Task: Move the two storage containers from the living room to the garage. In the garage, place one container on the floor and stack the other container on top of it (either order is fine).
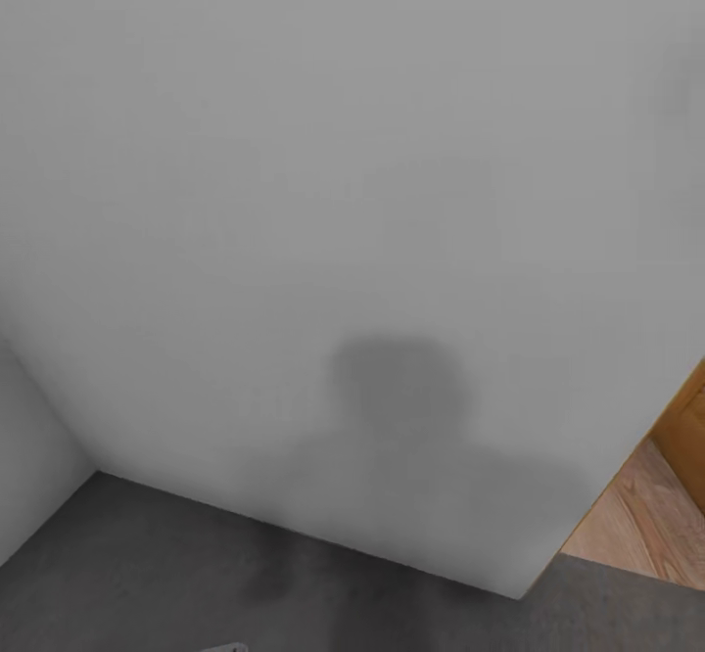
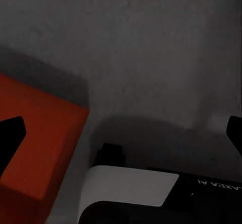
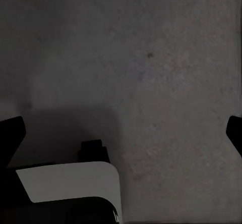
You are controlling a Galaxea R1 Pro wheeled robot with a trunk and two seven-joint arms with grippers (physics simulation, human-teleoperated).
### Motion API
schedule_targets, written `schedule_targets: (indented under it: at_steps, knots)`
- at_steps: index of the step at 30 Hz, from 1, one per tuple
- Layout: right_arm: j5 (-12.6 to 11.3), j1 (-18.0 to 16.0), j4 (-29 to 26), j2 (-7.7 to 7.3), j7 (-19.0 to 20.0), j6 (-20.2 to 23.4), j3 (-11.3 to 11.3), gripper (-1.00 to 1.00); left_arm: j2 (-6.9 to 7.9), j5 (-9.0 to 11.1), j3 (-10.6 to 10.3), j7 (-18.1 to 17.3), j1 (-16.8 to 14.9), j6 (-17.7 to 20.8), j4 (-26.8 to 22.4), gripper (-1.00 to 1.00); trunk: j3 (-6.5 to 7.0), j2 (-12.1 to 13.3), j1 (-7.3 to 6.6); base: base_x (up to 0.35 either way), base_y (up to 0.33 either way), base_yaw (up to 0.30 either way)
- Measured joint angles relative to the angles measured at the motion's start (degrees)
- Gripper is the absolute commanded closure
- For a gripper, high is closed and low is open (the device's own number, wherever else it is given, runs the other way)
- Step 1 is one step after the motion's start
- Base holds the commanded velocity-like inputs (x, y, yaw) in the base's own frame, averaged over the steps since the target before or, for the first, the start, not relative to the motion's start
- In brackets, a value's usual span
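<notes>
The left gripper [image 2: 121, 133] hung spread wide and empty above the floor [image 2: 151, 42], its dark fingertips [image 2: 11, 133] far apart. An orange-red storage container [image 2: 43, 148] lay on the concrete beside the robot's white base [image 2: 131, 183]; its long axis could not be told. The right gripper [image 3: 121, 130] likewise hung spread over bare floor. Ahead stood a white wall [image 1: 343, 192], wood planks [image 1: 646, 525] past its edge.

orange-red storage container [image 2: 40, 148], resting on dark grey floor [image 2: 151, 47]

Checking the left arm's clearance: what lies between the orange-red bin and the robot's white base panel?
In the left wrist view, only bare dark grey floor in shadow separates the bin from the white panel.
</notes>
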Motion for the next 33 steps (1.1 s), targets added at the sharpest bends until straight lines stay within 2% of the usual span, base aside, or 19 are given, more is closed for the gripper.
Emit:
schedule_targets:
  at_steps: [33]
  knots:
    - [-0.02,0.37,0.0,0.08,0.01,0.28,0.0,-1.0,0.0,-0.01,-0.02,0.0,0.0,0.0,-0.03,-1.0,0.0,0.0,0.0,0.0,0.0,-0.27]
